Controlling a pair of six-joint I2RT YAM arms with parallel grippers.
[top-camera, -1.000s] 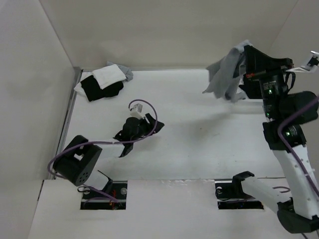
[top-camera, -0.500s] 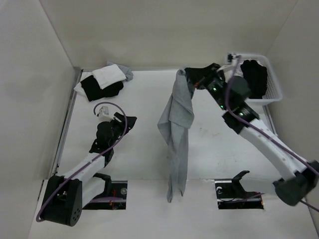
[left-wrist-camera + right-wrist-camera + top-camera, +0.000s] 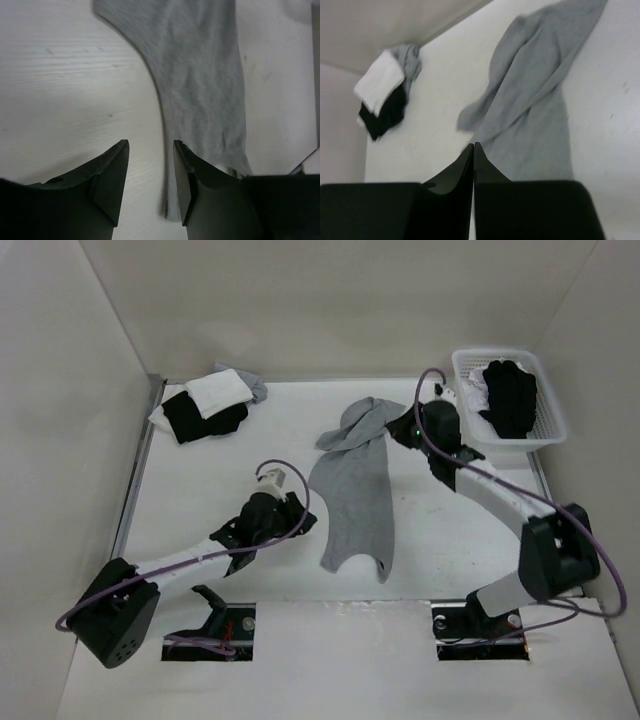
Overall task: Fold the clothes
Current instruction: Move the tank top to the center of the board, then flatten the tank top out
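Note:
The clothes, a plain grey tank top (image 3: 355,490), lie on the white table, long body flat and the upper end bunched at the back. My left gripper (image 3: 300,518) is at its near left edge. In the left wrist view the open jaws (image 3: 150,150) straddle a hem of the grey fabric (image 3: 200,75). My right gripper (image 3: 405,430) sits beside the bunched upper end. In the right wrist view its fingertips (image 3: 473,145) meet with nothing between them, and the grey cloth (image 3: 535,100) lies just beyond.
A white basket (image 3: 462,360) at the back right holds a black garment (image 3: 510,395). A pile of black and white folded pieces (image 3: 205,405) sits at the back left, also in the right wrist view (image 3: 382,97). Walls enclose the table on three sides.
The right arm swung the grey top down from high at the back right and laid it on the table. The left arm moved right to the top's edge, its jaws narrowing slightly.

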